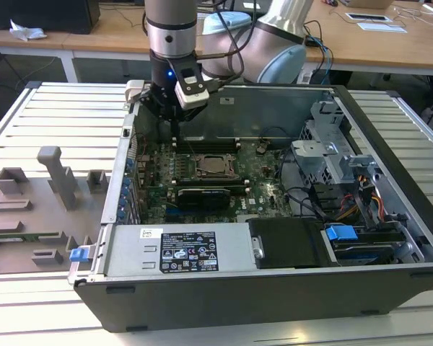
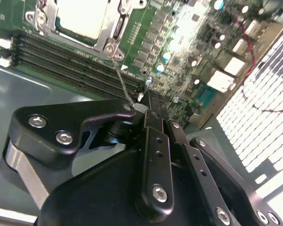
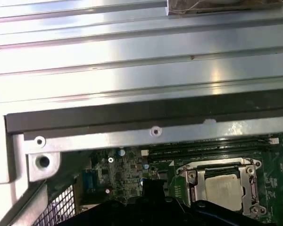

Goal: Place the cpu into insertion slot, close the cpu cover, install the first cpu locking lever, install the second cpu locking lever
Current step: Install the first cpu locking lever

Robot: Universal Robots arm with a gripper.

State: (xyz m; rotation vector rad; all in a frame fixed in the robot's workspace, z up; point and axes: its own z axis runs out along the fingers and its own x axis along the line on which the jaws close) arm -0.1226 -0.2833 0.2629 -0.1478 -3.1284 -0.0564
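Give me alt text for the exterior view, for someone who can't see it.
A robot arm's end effector hangs inside an open computer case, over the far edge of the motherboard. The cpu lies mid-board, toward the exterior view's right of the end effector.

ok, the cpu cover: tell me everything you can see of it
The cpu cover is a thin silvery metal frame with a large square opening. It lies flat and level around the cpu, whose grey top shows through the opening. Both wrist views show small tabs and screw heads at its corners. A thin wire locking lever stands up from beside one corner.
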